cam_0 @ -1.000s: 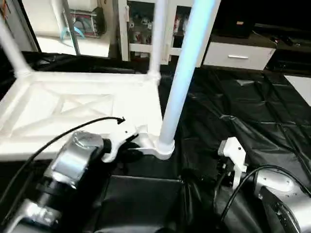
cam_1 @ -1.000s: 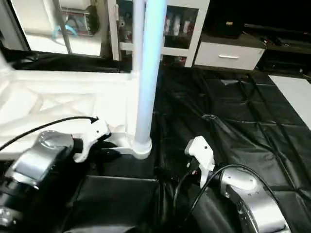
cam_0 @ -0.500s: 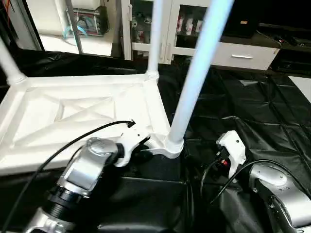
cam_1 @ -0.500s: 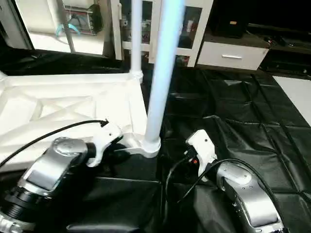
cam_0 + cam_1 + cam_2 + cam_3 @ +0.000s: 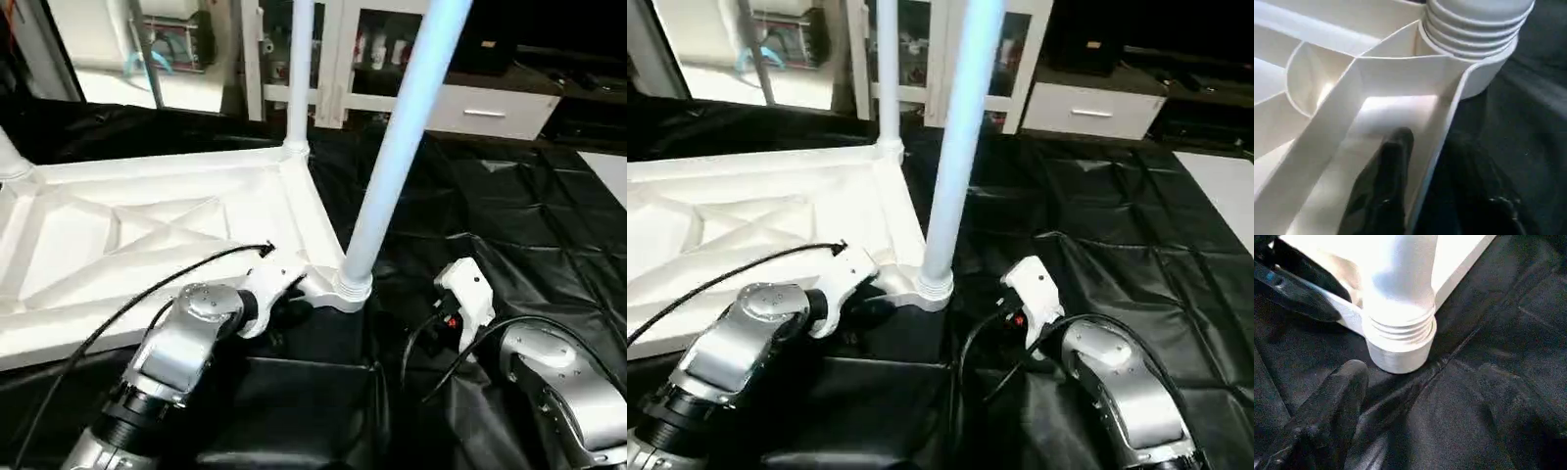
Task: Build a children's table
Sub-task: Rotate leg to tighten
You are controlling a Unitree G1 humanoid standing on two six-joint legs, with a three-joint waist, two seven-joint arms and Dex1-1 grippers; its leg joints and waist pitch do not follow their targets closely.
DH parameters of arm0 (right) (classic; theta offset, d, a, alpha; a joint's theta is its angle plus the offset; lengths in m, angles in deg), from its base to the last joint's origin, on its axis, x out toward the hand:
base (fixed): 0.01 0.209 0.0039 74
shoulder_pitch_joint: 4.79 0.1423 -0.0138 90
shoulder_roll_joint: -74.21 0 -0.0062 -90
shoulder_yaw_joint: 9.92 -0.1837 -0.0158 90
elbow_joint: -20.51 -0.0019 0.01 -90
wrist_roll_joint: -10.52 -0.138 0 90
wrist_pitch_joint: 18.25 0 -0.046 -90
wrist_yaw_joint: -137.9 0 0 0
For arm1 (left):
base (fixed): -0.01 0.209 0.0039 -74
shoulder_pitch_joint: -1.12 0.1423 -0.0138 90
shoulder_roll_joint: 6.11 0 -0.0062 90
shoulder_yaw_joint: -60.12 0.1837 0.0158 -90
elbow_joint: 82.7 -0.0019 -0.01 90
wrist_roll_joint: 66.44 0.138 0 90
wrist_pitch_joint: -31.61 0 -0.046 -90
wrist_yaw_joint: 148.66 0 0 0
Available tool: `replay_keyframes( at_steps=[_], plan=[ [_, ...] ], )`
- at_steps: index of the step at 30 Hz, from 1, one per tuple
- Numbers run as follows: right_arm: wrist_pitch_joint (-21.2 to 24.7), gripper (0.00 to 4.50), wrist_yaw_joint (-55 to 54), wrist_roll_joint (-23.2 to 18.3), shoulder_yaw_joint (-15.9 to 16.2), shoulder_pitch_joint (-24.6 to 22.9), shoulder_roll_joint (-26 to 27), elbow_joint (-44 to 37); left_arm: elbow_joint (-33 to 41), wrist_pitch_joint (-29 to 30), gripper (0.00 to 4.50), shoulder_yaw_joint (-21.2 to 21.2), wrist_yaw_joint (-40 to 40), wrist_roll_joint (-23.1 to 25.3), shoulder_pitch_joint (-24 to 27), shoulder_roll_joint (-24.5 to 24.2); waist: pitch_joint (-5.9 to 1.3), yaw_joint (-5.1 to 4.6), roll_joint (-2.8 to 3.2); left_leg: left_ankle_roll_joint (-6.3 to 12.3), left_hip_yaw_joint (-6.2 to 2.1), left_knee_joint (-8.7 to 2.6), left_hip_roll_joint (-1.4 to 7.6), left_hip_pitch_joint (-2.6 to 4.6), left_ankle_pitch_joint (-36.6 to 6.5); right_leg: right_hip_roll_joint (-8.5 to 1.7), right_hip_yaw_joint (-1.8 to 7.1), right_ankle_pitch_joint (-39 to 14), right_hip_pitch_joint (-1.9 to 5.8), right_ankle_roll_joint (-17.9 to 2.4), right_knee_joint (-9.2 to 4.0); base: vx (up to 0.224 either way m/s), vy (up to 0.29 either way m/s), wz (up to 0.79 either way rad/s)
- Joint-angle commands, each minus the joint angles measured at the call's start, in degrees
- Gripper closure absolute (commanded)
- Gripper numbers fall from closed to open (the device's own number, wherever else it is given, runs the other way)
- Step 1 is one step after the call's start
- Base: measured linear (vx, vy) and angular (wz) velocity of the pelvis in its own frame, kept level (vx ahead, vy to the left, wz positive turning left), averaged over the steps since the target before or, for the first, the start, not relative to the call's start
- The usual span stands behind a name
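We are straddling the rim of the white ribbed plastic table top point(image 5: 147, 235) with the left hand point(image 5: 284, 299), one finger point(image 5: 1386, 181) inside the wall, the grip loose. The right hand point(image 5: 1024, 294) is hovering open beside the near corner socket point(image 5: 1400, 350). The tall white tube leg point(image 5: 392, 166) is leaning; it may topple if unseated.

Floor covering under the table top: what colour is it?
Black sheet, creased; the left eye view shows it best.
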Motion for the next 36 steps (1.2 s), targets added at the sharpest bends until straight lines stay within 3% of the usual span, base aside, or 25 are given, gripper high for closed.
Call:
replay_keyframes(
  at_steps=[1, 2, 4, 10, 11, 14, 19, 23, 29, 30, 34, 36],
  plan=[
    [-0.7, 0.59, 0.6, -0.5, -1.4, 0.5, -0.7, 0.6, 0.1, -2.3, 2.78, 0.3, -3.0, -1.9, -0.5, -0.5, -3.31, 0.3, -0.18, 5.66, -1.07, -3.91, 3.19, 0.03, 2.4, -4.65, 2.73, 5.5, 2.59, -14.3, -3.19, 0.0, 0.0, 0.0],
    [-1.1, 0.59, 1.2, -0.6, -1.5, 0.6, -1.0, 0.8, -1.1, -5.0, 2.69, 0.4, -4.4, -2.0, -1.3, -1.6, -3.26, 0.34, -0.29, 6.59, -1.05, -3.84, 3.03, -0.01, 2.5, -4.52, 2.68, 5.9, 2.58, -14.2, -3.28, 0.0, 0.0, 0.0],
    [-1.3, 0.59, 1.5, -0.6, -1.5, 0.6, -1.1, 1.0, -1.8, -6.5, 2.63, 0.3, -5.1, -2.1, -1.8, -2.1, -3.2, 0.48, -0.21, 6.73, -1.0, -3.9, 3.22, 0.11, 1.8, -4.71, 2.68, 5.3, 2.54, -14.6, -3.33, 0.0, 0.0, 0.0],
    [-1.6, 0.59, 2.5, -0.6, -1.2, 0.4, -1.4, 0.8, -8.1, -13.6, 2.63, 0.4, -10.6, -2.9, -4.4, -5.7, -2.91, 0.7, -0.19, 4.67, -1.01, -4.31, 3.3, 0.29, -1.8, -4.81, 2.72, 0.3, 2.52, -13.8, -3.73, 0.0, 0.0, 0.0],
    [-1.5, 0.59, 2.5, -0.7, -1.1, 0.3, -1.4, 0.6, -10.1, -15.9, 2.63, 0.6, -11.6, -2.6, -5.5, -6.4, -3.02, 0.68, 0.17, 4.14, -0.98, -4.32, 3.41, 0.43, -1.9, -4.86, 2.76, 0.5, 2.46, -13.8, -3.57, 0.0, 0.0, 0.0],
    [-1.6, 0.59, 2.8, -0.8, -0.9, -0.1, -1.4, 0.1, -15.1, -19.4, 2.63, 0.9, -14.6, -2.5, -8.0, -8.0, -3.09, 0.87, 0.34, 3.64, -0.97, -4.33, 3.19, 0.51, -2.2, -4.75, 2.79, 1.4, 2.48, -13.4, -3.58, 0.0, 0.0, 0.0],
    [-1.6, 0.59, 3.1, -0.8, -1.0, -0.7, -1.4, -0.4, -19.9, -22.4, 2.63, 1.6, -16.9, -2.2, -9.9, -8.9, -3.22, 0.94, 0.42, 3.01, -0.94, -4.27, 3.28, 0.49, -1.5, -4.76, 2.73, 4.2, 2.53, -14.3, -3.26, 0.0, 0.0, 0.0],
    [-1.6, 0.59, 3.3, -0.8, -1.1, -0.9, -1.3, -0.6, -23.0, -24.7, 2.63, 2.6, -19.5, -2.4, -10.9, -9.2, -3.28, 1.22, 0.68, 2.52, -1.0, -4.36, 3.37, 0.53, -2.4, -4.98, 2.77, 4.3, 2.71, -14.6, -3.18, 0.0, 0.0, 0.0],
    [-1.8, 0.59, 3.3, -0.8, -1.3, -1.0, -1.3, -0.6, -24.6, -25.0, 2.63, 4.4, -22.5, -1.6, -11.1, -10.2, -3.26, 1.21, 0.59, 2.04, -0.97, -4.43, 3.42, 0.56, -3.1, -5.02, 2.77, 4.2, 2.75, -14.8, -3.21, 0.0, 0.0, 0.0],
    [-1.8, 0.59, 3.4, -0.8, -1.3, -1.0, -1.3, -0.5, -25.0, -24.9, 2.9, 4.5, -22.9, -1.7, -11.2, -10.2, -3.29, 1.23, 0.49, 2.07, -0.98, -4.4, 3.42, 0.48, -2.8, -5.06, 2.79, 4.5, 2.84, -14.9, -3.17, 0.0, 0.0, 0.0],
    [-2.0, 0.59, 3.6, -0.7, -1.3, -0.7, -1.3, 0.0, -26.3, -25.2, 3.03, 5.4, -23.8, -1.0, -11.9, -10.2, -3.32, 1.25, 0.58, 2.37, -0.98, -4.36, 3.41, 0.51, -2.2, -5.02, 2.74, 5.2, 2.79, -15.1, -3.09, 0.0, 0.0, 0.0],
    [-2.0, 0.59, 3.6, -0.6, -1.3, -0.4, -1.2, 0.3, -26.8, -25.4, 3.42, 5.9, -24.3, -0.5, -12.2, -10.0, -3.28, 1.21, 0.49, 2.4, -0.96, -4.38, 3.41, 0.52, -2.6, -5.02, 2.75, 4.6, 2.81, -15.1, -3.16, 0.0, 0.0, 0.0]
  ],
)
